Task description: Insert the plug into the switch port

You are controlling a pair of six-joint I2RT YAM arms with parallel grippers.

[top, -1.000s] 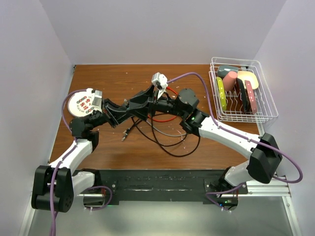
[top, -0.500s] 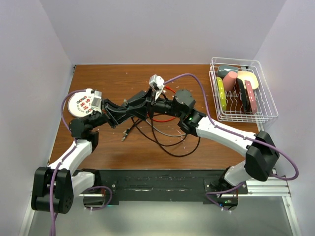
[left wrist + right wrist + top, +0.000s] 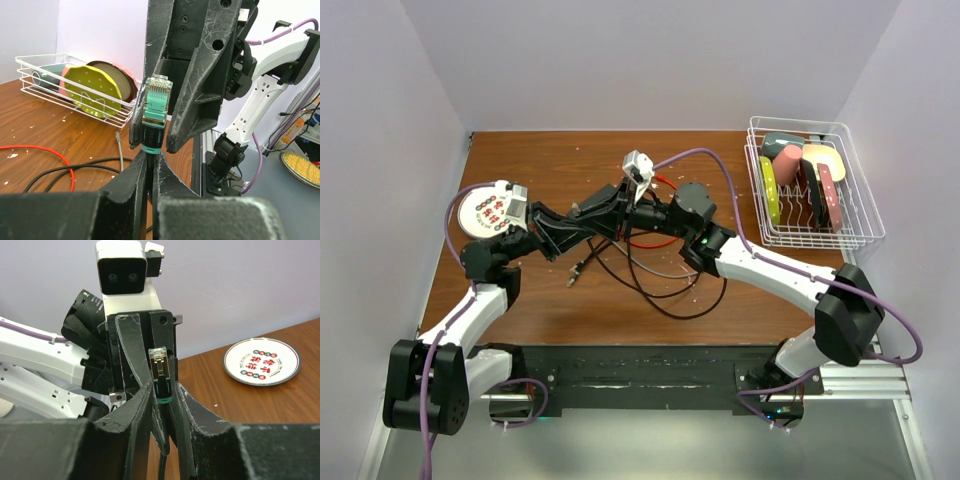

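Note:
The plug (image 3: 156, 102), clear-tipped with a teal and black boot, stands upright between both grippers above mid-table. My left gripper (image 3: 149, 161) is shut on the black cable just under the boot. My right gripper (image 3: 165, 396) faces it tip to tip, and its fingers (image 3: 195, 90) close on the boot's sides. The plug also shows in the right wrist view (image 3: 159, 365). In the top view the two grippers meet at one spot, the left gripper (image 3: 591, 229) beside the right gripper (image 3: 638, 207). The black box with the switch port is not in view.
Red, black and grey cables (image 3: 655, 270) loop on the wooden table under the arms, with a loose connector end (image 3: 575, 272). A white patterned plate (image 3: 485, 212) lies at the left. A white wire rack (image 3: 810, 185) holding dishes stands at the back right.
My right arm has moved only slightly and is closing its gripper on the plug held by the left gripper. The left arm has barely moved.

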